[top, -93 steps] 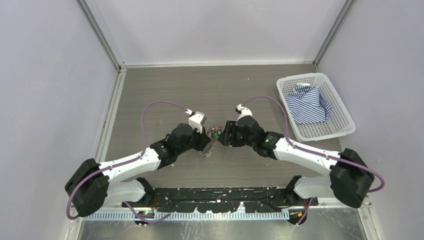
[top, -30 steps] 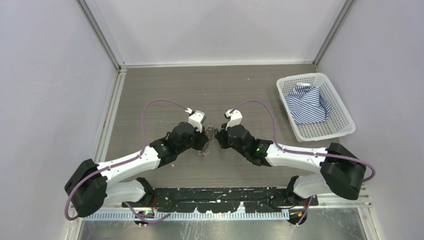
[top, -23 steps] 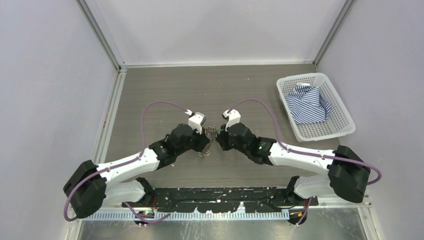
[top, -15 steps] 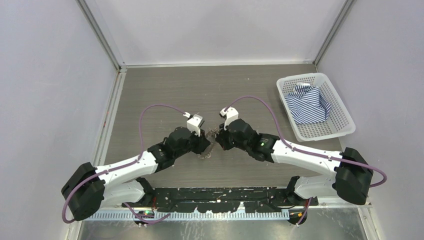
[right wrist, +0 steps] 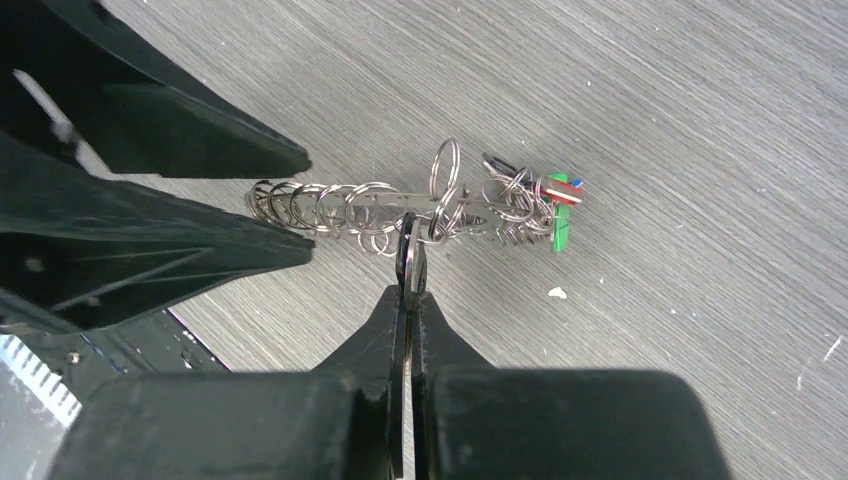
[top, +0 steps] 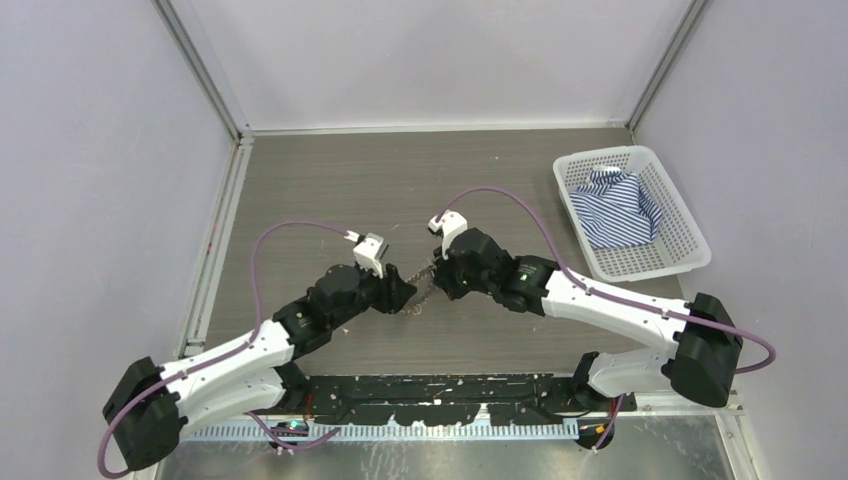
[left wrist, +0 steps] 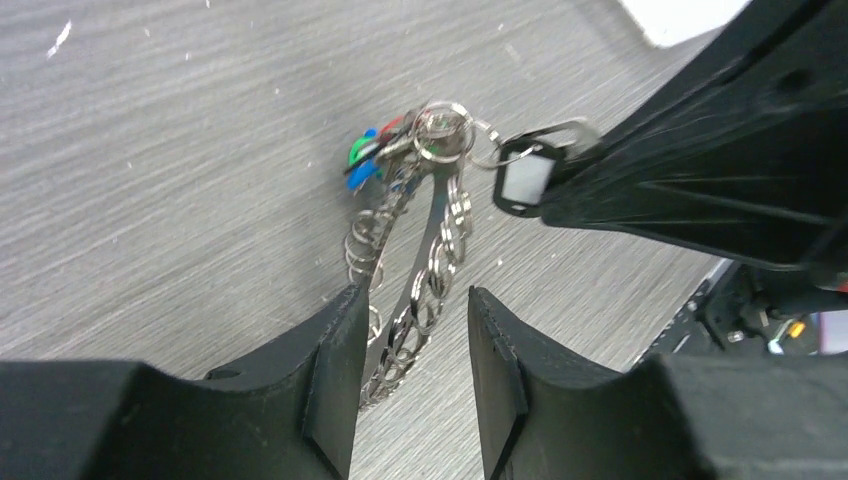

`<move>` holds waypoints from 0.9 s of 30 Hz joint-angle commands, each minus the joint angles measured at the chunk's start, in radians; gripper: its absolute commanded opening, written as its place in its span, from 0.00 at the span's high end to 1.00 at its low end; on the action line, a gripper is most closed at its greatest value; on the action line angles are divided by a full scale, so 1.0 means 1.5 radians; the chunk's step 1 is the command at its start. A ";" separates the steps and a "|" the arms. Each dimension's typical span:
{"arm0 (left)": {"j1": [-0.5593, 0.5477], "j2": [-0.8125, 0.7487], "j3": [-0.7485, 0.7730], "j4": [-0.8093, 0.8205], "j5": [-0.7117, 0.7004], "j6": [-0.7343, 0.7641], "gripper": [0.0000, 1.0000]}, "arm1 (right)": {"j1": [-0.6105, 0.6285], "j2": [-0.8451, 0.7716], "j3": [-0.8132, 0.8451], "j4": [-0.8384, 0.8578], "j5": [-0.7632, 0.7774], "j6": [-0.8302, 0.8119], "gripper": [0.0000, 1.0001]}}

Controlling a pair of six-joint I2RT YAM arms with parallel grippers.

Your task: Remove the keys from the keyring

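Note:
The keyring [left wrist: 420, 270] is a silvery loop strung with several small rings, and it runs between the spread fingers [left wrist: 335, 350] of my left gripper [left wrist: 415, 295], which is open. Keys with green, blue and red heads [left wrist: 365, 160] bunch at its far end. My right gripper [right wrist: 408, 290] is shut on a dark key [right wrist: 408, 258] that still hangs on the keyring [right wrist: 370, 210], beside the coloured keys [right wrist: 555, 205]. From above, the two grippers meet at mid-table over the keyring [top: 422, 288]. Whether the ring touches the table is not visible.
A white plastic basket [top: 680, 215] stands at the right of the table with a blue-striped cloth [top: 615, 210] inside. Grey walls close in the table at the back and on both sides. The arm bases and a black rail [top: 440, 400] line the near edge.
My left gripper has opened partway around the keyring and its arm has moved slightly toward the near left. The right gripper has closed on the dark key and shifted slightly left.

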 commanded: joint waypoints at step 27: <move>0.034 -0.127 -0.001 -0.091 -0.070 -0.223 0.72 | -0.010 0.220 0.263 -0.175 0.041 -0.012 0.99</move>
